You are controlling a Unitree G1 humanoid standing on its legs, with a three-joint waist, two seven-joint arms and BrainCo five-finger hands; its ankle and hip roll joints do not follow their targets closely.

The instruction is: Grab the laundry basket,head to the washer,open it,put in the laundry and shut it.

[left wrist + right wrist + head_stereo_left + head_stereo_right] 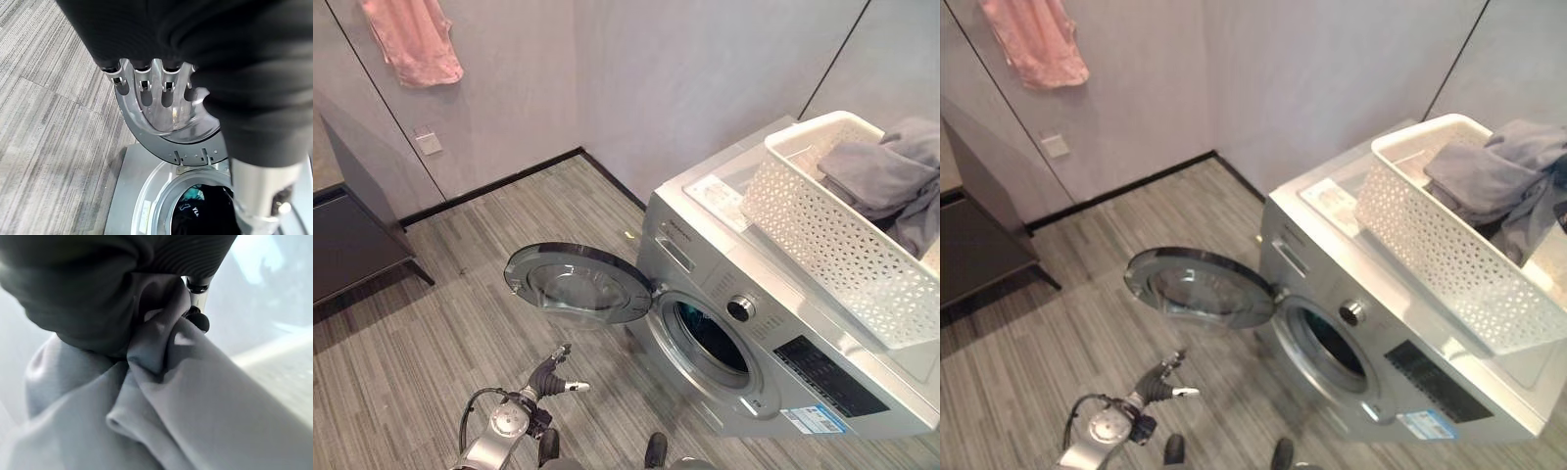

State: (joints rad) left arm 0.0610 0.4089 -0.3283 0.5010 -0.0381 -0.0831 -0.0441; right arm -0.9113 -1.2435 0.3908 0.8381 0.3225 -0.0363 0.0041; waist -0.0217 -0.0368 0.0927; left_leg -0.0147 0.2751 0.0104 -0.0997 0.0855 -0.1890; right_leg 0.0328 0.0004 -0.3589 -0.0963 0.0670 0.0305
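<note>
A silver front-loading washer (783, 333) stands at the right with its round door (578, 284) swung wide open to the left. Dark laundry (205, 215) lies inside the drum (710, 338). A white perforated laundry basket (822, 235) sits on top of the washer and holds grey laundry (881, 176). My left hand (551, 372) hangs low above the floor in front of the open door, its fingers (142, 78) straight and holding nothing. In the right wrist view my right hand (88, 293) is bunched into a grey cloth (186, 396), with a fingertip (198, 320) pressing a fold.
A pink garment (411, 39) hangs on the back wall above a wall socket (429, 143). A dark low cabinet (347, 245) stands at the left. Grey striped floor (460, 323) spreads between the cabinet and the washer door.
</note>
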